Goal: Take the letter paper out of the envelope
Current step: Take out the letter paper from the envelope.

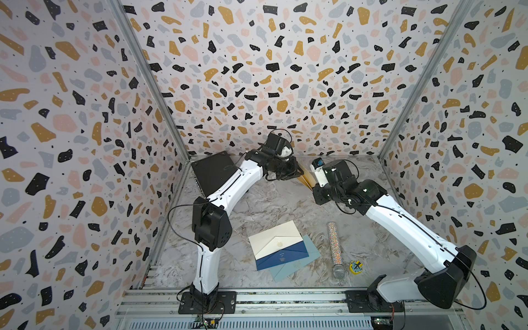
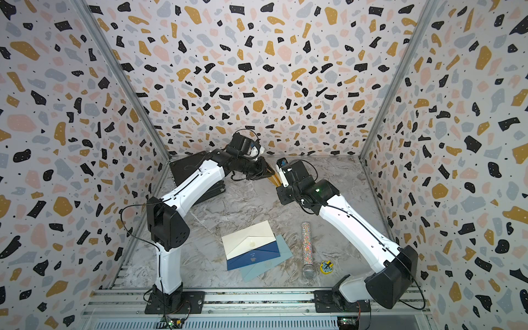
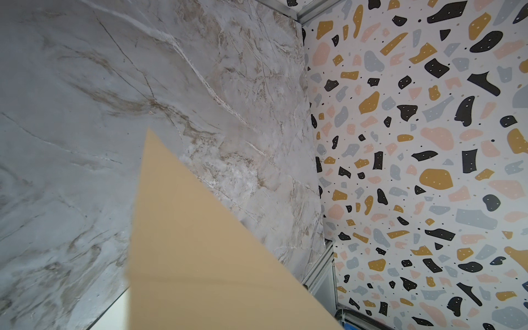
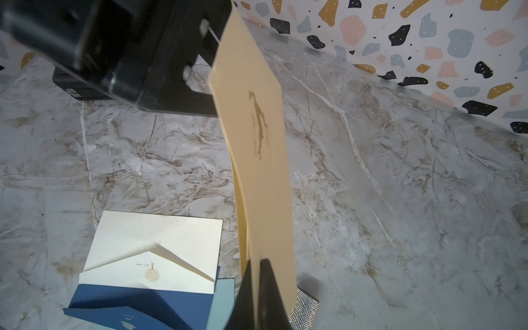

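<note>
A tan envelope (image 4: 257, 143) with a gold motif is held in the air at the back middle of the table, seen edge-on in both top views (image 1: 305, 179) (image 2: 273, 179). My right gripper (image 4: 258, 261) is shut on its near edge, its black fingers (image 4: 271, 285) pinching two tan layers. My left gripper (image 1: 297, 171) sits at the envelope's far end. Its fingers are hidden, and the left wrist view shows only a tan sheet (image 3: 200, 257) running out from under the camera. I cannot tell the letter paper apart from the envelope's layers.
A cream envelope (image 1: 275, 240), a dark blue one (image 1: 283, 258) and a light blue one (image 1: 300, 264) lie stacked near the front. Beside them lie a glittery microphone (image 1: 334, 248) and a small yellow toy (image 1: 356, 267). A black box (image 1: 213, 174) stands at the back left.
</note>
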Controlling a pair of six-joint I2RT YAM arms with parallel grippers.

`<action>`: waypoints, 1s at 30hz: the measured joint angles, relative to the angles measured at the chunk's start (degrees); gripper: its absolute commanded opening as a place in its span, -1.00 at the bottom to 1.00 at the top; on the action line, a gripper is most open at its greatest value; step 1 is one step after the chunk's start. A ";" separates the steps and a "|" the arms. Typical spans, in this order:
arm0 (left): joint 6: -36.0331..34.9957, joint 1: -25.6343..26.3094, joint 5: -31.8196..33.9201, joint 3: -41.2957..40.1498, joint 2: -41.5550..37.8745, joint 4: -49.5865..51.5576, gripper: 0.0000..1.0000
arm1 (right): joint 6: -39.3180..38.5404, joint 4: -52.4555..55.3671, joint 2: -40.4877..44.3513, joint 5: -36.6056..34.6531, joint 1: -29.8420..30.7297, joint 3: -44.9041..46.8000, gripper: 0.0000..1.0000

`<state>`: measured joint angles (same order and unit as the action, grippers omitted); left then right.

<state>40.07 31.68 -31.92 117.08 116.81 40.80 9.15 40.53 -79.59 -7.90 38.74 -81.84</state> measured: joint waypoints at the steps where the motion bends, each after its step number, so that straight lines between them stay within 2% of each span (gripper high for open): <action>1: -0.09 0.00 0.02 0.00 0.00 0.20 -0.66 | -0.17 0.00 -0.07 -0.31 0.15 0.00 -1.00; 5: -0.48 0.00 0.39 0.11 0.11 0.79 -1.00 | -0.42 -0.04 -0.46 -0.50 0.28 -0.07 -1.00; 15: 1.60 0.00 -0.52 0.72 -0.02 -0.17 -1.00 | 2.51 0.52 -3.85 -0.48 -1.16 -1.18 -1.00; 27: 6.29 -0.15 -3.56 0.72 -2.84 -5.33 -1.00 | 11.91 2.93 -7.82 2.47 -9.44 -3.56 -1.00; 30: 6.25 -0.44 -3.58 0.37 -3.37 -5.64 -1.00 | 15.96 2.29 -7.74 3.72 -13.64 -2.49 -1.00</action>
<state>46.33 31.24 -35.51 117.45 113.45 35.16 25.10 42.83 -87.33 -4.19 25.10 -84.33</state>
